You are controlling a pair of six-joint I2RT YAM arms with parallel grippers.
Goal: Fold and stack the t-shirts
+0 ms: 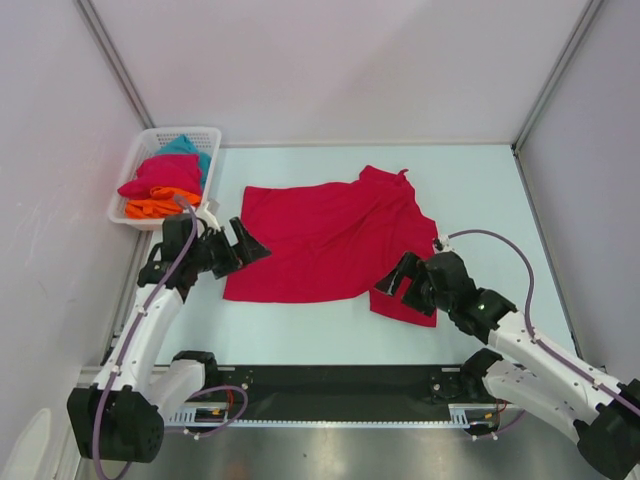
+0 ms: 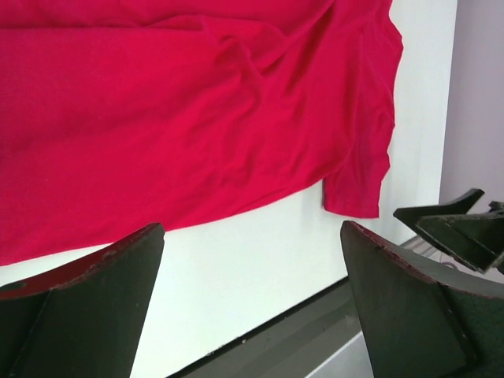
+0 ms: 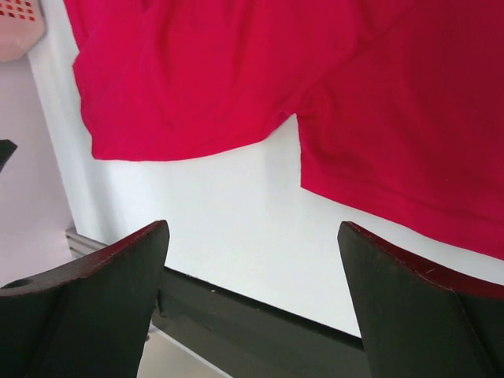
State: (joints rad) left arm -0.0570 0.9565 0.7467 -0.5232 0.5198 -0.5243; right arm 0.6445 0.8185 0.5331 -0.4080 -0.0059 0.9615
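The crimson shirt lies spread across the middle of the table. It is mostly flat, with some wrinkles. Its near side faces the arms, and one sleeve reaches toward the near right. This layout likely suits folding, since both arms can reach the hem and sides from where they are mounted.

The left gripper hovers over the shirt's near-left corner. Its jaws are spread wide and hold nothing. Its wrist camera looks along the near side, which suggests it is lined up to pinch that edge.

The right gripper is just above the near-right corner, beside the sleeve. It too is wide open and empty. Its wrist view shows the notch where the sleeve meets the side, a probable place to grip.

With one gripper at each near corner, the pose looks like preparation for a two-handed lift and fold, though no cloth has been gripped yet.

At the far left stands the basket, touching no arm. Bundled inside it are a pink shirt, an orange shirt beneath it and a teal shirt behind. These appear to be waiting their turn, off the folding area. No folded stack is visible, so the task seems to be at an early stage.
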